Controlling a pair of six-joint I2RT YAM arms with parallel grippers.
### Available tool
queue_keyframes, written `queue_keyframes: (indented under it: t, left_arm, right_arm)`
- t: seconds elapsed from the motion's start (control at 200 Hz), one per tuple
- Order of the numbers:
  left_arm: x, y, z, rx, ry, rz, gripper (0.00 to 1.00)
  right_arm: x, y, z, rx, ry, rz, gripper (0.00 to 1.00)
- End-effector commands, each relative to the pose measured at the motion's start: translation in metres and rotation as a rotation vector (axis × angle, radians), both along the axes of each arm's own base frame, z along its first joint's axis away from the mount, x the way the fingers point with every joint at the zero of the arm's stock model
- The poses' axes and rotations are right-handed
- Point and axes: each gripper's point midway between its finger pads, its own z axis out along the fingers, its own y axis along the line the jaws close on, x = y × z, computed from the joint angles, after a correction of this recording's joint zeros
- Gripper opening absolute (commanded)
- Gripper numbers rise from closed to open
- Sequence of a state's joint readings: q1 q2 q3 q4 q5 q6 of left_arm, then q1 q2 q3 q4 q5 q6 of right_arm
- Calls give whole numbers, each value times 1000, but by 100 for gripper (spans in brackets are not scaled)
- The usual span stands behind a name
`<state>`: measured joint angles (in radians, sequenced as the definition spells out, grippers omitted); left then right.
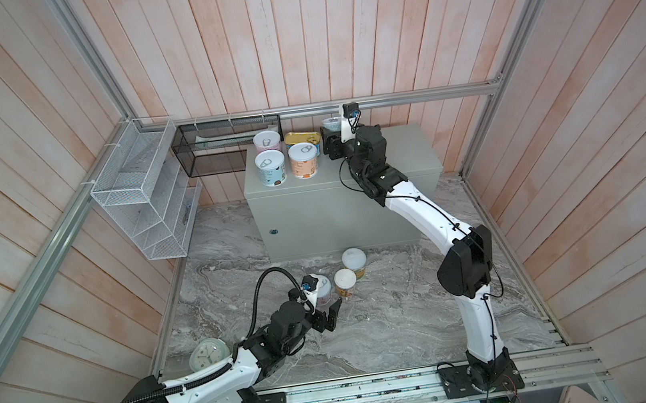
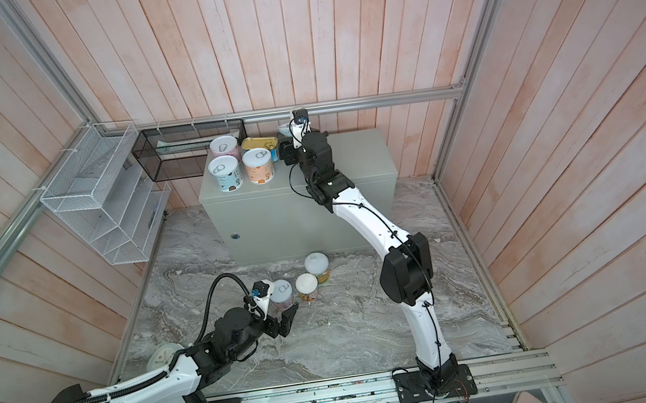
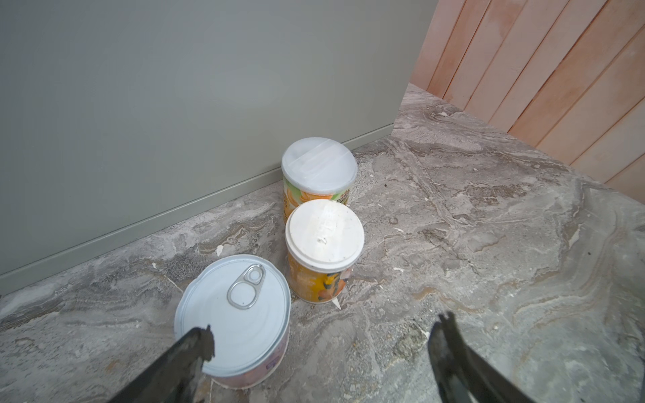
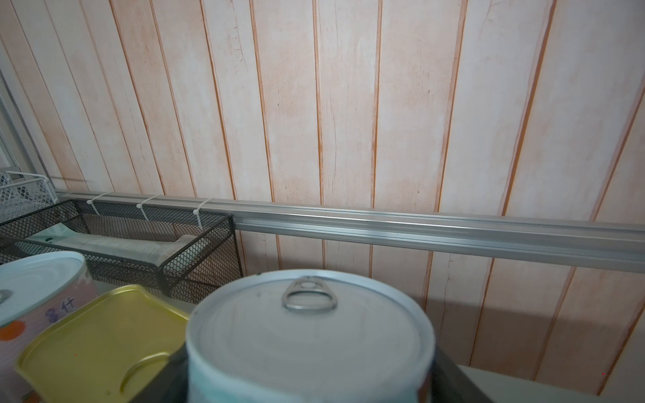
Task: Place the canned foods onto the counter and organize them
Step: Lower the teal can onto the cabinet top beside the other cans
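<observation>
Three canned foods stand on the marble floor in front of the counter [image 1: 403, 151]: two white-lidded orange-green cans [image 1: 353, 260] [image 1: 346, 281] and a pull-tab can [image 3: 234, 314]. My left gripper [image 3: 324, 331] is open and low beside them, with one fingertip [image 3: 200, 338] over the pull-tab can's lid edge. At the counter's left end stand a pink can [image 1: 267, 141], a flat gold tin [image 1: 302, 138], a blue-white can [image 1: 270, 167] and an orange can [image 1: 303, 159]. My right gripper [image 1: 331, 143] is shut on another pull-tab can [image 4: 307, 335] beside the gold tin [image 4: 101, 342], at the back of the counter.
A black mesh basket [image 1: 218, 148] hangs on the back rail just left of the counter. A white wire rack [image 1: 145, 199] is on the left wall. A pale alarm clock [image 1: 208, 352] lies on the floor by my left arm. The counter's right half is bare.
</observation>
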<state>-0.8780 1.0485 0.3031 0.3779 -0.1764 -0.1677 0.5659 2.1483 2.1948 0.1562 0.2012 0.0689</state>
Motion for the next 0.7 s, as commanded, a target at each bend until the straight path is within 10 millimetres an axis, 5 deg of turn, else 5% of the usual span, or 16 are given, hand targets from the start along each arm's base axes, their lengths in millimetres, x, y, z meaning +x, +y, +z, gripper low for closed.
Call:
queue_keyframes:
  t: [0.0, 0.125, 0.39, 0.695]
  left_arm:
    - [5, -3, 7, 1, -13, 9, 100]
    - [6, -4, 5, 11, -5, 16, 100]
    - [10, -2, 0, 36, 5, 36, 100]
    - [10, -5, -4, 51, 19, 27, 100]
  right_arm:
    - [1, -5, 28, 72, -68, -4, 69]
    - [3, -5, 22, 66, -52, -3, 70]
    - [-1, -8, 25, 64, -41, -6, 94]
    - [-33, -25, 49, 110, -85, -10, 95]
